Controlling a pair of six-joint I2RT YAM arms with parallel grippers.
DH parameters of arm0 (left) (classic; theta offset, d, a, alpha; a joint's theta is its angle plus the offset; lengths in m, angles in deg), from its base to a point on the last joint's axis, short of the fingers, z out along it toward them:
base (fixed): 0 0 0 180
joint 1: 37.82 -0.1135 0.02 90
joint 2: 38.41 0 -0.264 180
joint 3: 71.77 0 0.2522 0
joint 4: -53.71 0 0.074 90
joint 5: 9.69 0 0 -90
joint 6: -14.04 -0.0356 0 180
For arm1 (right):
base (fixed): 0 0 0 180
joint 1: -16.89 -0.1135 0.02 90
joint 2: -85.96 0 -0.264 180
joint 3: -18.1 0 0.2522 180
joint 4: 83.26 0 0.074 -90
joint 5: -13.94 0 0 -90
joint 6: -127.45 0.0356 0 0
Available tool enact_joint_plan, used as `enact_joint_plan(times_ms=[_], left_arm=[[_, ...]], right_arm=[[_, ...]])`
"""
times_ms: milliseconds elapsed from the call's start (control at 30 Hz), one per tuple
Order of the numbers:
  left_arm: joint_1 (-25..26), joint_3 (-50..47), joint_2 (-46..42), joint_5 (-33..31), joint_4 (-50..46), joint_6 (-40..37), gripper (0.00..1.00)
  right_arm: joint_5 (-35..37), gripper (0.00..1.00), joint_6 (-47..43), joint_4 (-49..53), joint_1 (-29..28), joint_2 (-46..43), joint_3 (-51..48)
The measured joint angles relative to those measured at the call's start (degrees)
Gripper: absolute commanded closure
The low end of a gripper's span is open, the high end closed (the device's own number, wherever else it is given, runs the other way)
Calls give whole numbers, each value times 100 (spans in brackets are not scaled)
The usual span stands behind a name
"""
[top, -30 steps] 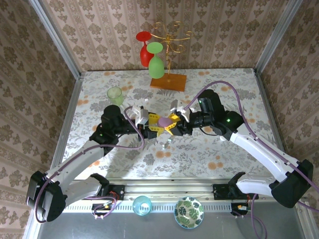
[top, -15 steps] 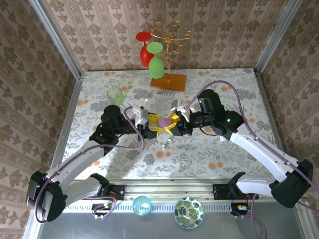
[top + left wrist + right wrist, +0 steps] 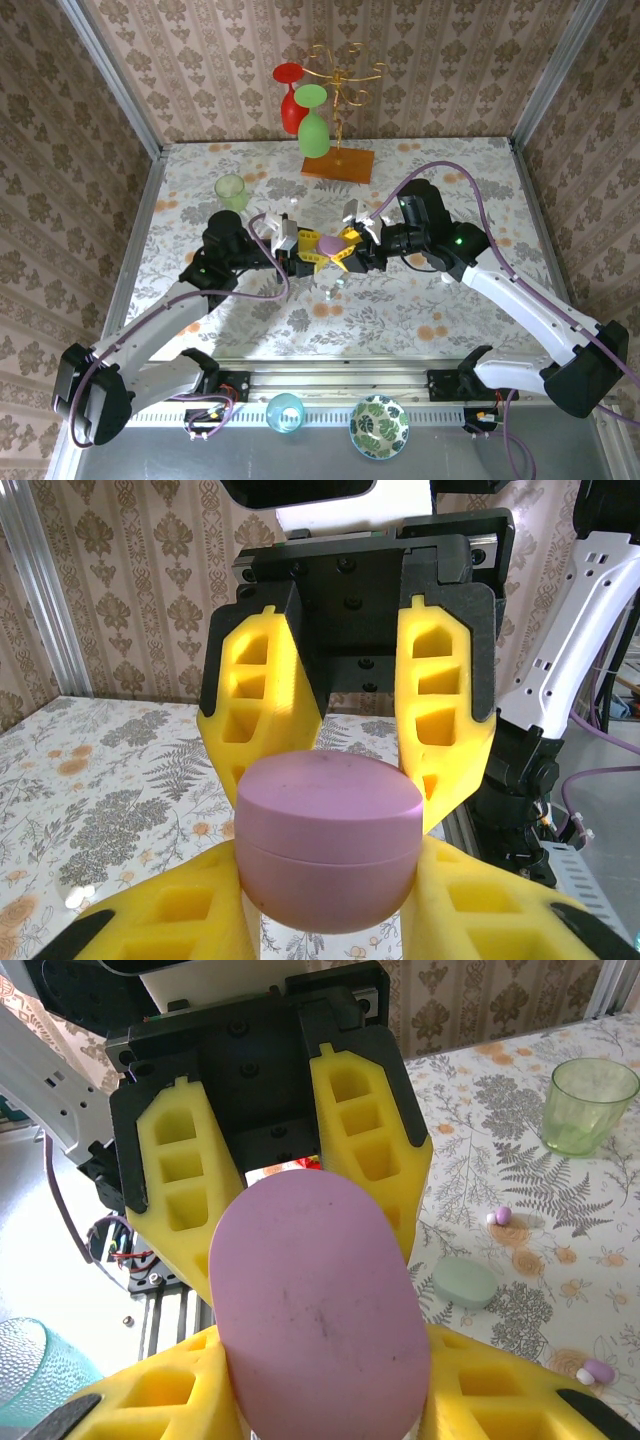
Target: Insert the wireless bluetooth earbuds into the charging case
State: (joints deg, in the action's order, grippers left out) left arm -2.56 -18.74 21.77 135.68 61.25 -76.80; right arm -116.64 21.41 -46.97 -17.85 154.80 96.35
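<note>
Earbuds (image 3: 503, 1216) lie loose on the tabletop toward its far-left corner, nearer my left arm; left gripper (image 3: 306, 256) and right gripper (image 3: 351, 250) both clamp the closed charging case (image 3: 330, 243), held aloft mid-tabletop.

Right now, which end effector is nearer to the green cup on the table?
Left. The left end effector is diagonally right of the green cup, toward the robot; the right end effector is farther right, beyond the pink case both grip.

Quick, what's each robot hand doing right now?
Left gripper: closed, holding the pink case.
Right gripper: closed on the same pink case.
</note>
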Motion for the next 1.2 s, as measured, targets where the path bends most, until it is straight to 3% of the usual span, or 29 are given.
enact_joint_plan(times_ms=[167,1200], left_arm=[[0,0,0,-2,11,-2,81],[-46,-35,-2,-11,151,-22,82]], right_arm=[[4,51,20,-4,-2,-2,0],[264,42,555,-507,229,-326,-50]])
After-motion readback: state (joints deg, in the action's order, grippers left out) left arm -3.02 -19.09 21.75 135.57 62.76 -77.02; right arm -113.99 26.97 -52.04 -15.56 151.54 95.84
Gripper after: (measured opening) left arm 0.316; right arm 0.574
